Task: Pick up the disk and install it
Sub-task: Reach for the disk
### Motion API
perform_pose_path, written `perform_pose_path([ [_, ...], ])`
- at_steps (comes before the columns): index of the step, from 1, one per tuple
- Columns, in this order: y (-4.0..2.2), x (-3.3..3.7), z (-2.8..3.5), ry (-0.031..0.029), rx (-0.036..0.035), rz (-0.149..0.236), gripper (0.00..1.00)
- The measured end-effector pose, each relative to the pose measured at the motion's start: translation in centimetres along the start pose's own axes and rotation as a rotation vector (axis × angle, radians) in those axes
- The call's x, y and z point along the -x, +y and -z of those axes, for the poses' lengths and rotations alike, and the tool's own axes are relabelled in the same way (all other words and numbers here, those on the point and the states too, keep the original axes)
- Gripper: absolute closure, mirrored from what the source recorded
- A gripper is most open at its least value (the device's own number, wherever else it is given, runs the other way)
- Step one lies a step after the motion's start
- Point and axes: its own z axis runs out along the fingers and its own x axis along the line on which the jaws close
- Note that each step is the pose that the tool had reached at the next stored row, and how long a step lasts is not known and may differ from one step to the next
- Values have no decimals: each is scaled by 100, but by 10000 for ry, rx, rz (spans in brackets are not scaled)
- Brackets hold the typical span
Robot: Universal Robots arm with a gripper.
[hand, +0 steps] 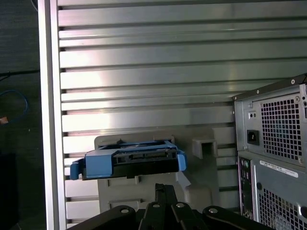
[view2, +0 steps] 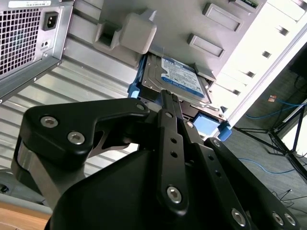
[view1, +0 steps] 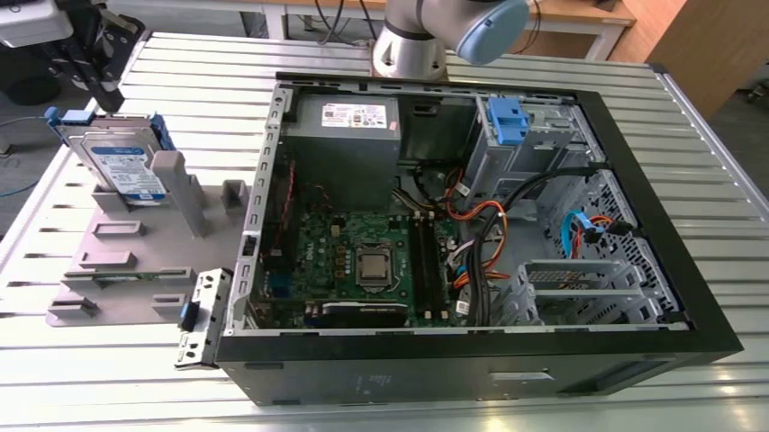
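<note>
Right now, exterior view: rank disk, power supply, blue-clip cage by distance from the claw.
1. Disk, in the grey stand under the claw.
2. Power supply, inside the case, the exterior view's left.
3. Blue-clip cage, the exterior view's right.

On the exterior view's left, the disk (view1: 125, 169) stands upright in a grey holder (view1: 130, 263) on the slatted metal table (view1: 703, 144). The gripper (view1: 106, 94) hangs just above the disk's far top edge, near its blue rail frame. To the right lies the open computer case (view1: 420, 382), with the power-supply box (view1: 348, 135) at its far side, the motherboard (view1: 360, 256) nearer, and a drive cage with a blue clip (view1: 510, 121) at the far right.
</note>
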Motion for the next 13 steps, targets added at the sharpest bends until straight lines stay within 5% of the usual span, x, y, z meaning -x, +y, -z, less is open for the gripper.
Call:
perform_pose_path([
  [13, 16, -12, -22, 21, 0, 66, 89],
])
